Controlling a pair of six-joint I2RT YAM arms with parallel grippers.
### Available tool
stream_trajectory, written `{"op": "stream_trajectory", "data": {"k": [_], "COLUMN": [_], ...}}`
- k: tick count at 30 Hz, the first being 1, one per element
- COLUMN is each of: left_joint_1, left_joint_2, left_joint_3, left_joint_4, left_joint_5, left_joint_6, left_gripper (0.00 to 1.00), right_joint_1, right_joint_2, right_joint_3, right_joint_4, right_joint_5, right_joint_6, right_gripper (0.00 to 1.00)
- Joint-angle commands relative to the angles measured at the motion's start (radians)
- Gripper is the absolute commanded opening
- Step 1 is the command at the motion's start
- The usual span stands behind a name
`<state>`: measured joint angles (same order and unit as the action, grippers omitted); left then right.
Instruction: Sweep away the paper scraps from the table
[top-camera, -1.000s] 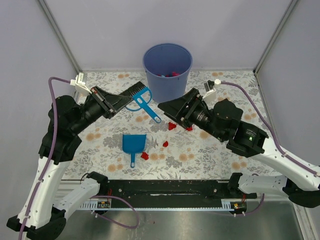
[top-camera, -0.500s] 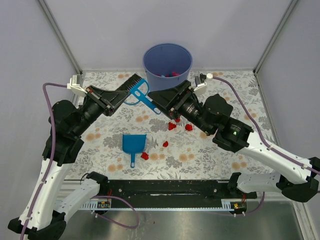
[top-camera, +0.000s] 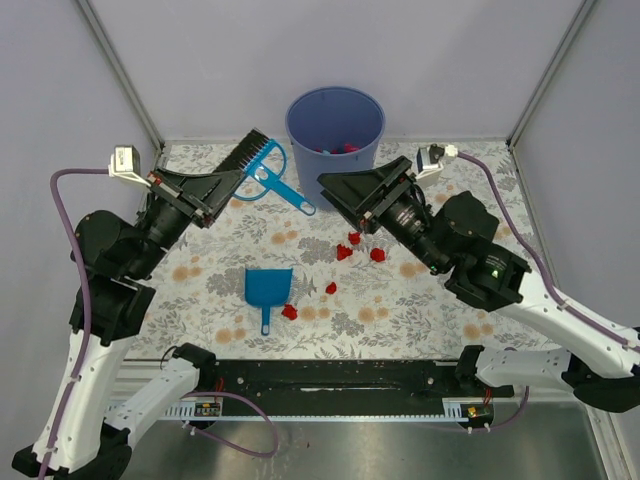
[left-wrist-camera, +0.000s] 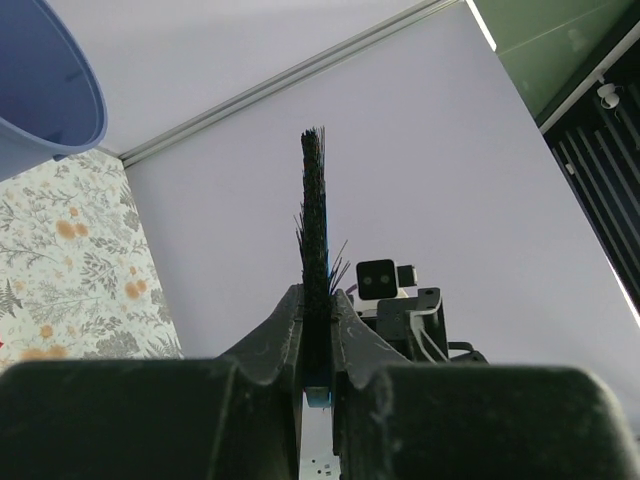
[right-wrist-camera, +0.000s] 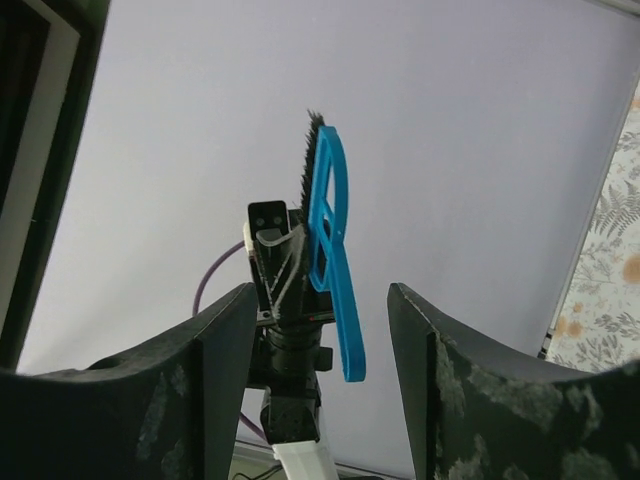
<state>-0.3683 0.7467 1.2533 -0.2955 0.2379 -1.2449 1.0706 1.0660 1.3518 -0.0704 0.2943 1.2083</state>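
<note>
**Op 1:** Starting on my left: the left pincer (top-camera: 238, 168) is pressed together on the head of the brush (top-camera: 282, 187), raised off the counter (top-camera: 440, 292). In the left wrist view I see the bristles edge-on, standing straight up out of the jaws.

**Op 2:** Which way does the handle run?

**Op 1:** Diagonally, from the bristles at far left down to its free end at near right. That end points at my right arm. Below it, the dustpan (top-camera: 268, 288) lies flat on the counter, mouth towards the far side. Nothing touches it.

**Op 2:** And behind?

**Op 1:** The bucket (top-camera: 335, 128) stands at the far edge, just beyond the brush and between the two arms. I would keep any swing short of its wall.

**Op 2:** Your right side?

**Op 1:** The right pincer (top-camera: 330, 185) is spread and holds nothing. Its tips sit just right of the handle's free end, close but apart as far as I can tell. In the right wrist view the handle hangs between my two fingers, farther out. I judge a handover is what this calls for: nose in along the handle's line.

**Op 2:** The paper scraps?

**Op 1:** The paper scraps (top-camera: 345, 251) lie mid-counter, mostly beneath the right arm, with two nearer the dustpan. The right arm is the closer one to them.
</note>
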Motion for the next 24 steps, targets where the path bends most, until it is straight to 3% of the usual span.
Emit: {"op": "stream_trajectory", "data": {"k": [1,6,24], "left_joint_1": [0.005,0.003,0.002], "left_joint_2": [0.008,0.026,0.006], "left_joint_3": [-0.028,-0.020,-0.048], "left_joint_4": [0.128,0.153,0.162], "left_joint_5": [-0.015,-0.025,-0.103], "left_joint_6": [-0.054,-0.054,-0.042], "left_gripper": [0.00,0.00,0.00], "right_joint_1": [-0.001,-0.001,-0.001], "right_joint_2": [0.066,0.123,0.192], "right_joint_3": [0.050,0.092,0.162], "right_joint_4": [0.032,0.056,0.060], "right_joint_5": [-0.053,-0.087,-0.101], "right_joint_6": [-0.042,-0.058,-0.078], "right_gripper": [0.63,0.60,0.35]}}
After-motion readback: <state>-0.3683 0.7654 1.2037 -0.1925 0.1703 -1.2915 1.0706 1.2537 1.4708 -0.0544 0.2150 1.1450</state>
